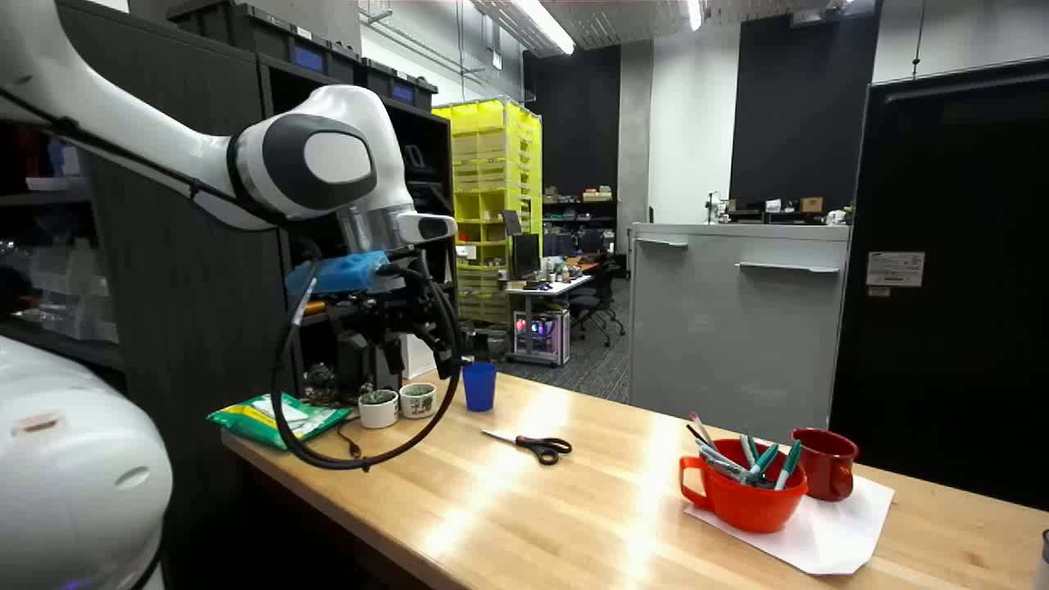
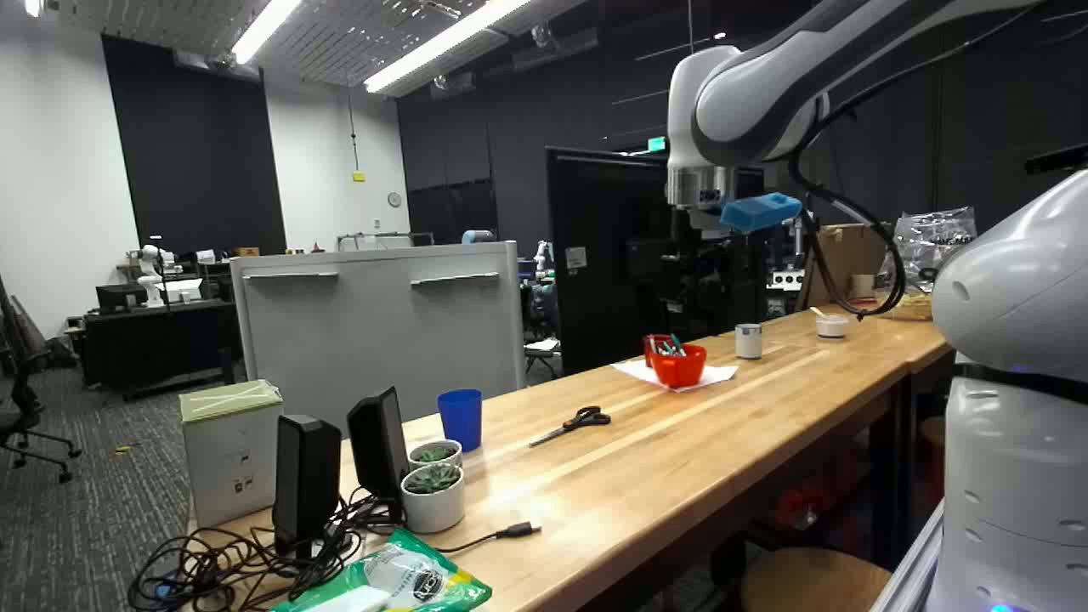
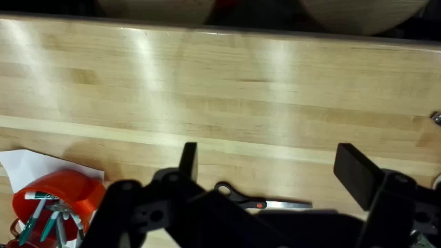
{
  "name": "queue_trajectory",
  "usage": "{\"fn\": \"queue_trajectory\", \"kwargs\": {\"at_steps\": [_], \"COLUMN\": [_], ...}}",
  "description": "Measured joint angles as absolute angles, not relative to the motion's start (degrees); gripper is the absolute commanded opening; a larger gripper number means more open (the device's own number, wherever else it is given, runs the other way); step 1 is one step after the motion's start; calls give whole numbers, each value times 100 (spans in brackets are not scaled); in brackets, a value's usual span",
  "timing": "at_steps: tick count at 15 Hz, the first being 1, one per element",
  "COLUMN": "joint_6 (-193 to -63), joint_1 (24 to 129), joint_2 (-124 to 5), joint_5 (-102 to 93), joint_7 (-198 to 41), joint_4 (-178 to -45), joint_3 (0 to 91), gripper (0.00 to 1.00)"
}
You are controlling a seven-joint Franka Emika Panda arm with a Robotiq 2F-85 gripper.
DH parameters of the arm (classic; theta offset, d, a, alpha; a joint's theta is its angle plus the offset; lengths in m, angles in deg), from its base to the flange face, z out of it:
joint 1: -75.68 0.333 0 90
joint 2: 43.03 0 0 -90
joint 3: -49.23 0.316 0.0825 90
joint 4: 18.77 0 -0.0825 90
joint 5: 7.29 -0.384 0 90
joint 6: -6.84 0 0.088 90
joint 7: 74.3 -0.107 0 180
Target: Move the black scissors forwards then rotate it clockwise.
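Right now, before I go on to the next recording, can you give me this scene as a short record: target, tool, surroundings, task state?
target: scissors, lying on the table
tool: gripper open, above the table, holding nothing
handle end: toward the red bowl of markers, set on paper beside a red mug
blade end: toward the potted plants and upright blue cup
task state: scissors not gripped; cannot tell whether any moving or turning is done

Ceiling strip lights [image 2: 444, 44] are blown out in both exterior views — white glare streaks the tabletop [image 1: 574, 508]. Wrist view is dimmer, streaked too; soft shadow falls beside the red bowl [image 3: 74, 186] — near-black past the tabletop edge.
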State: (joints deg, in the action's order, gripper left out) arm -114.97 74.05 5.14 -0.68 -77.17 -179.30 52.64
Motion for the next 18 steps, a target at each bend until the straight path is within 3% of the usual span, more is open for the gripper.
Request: {"fn": "queue_trajectory", "kwargs": {"at_steps": [18], "joint_6": [-11442], "joint_1": [7392], "joint_2": [-111], "joint_5": [314], "joint_7": [-6903], "joint_4": [-17721], "joint_3": [4869], "gripper": [100]}}
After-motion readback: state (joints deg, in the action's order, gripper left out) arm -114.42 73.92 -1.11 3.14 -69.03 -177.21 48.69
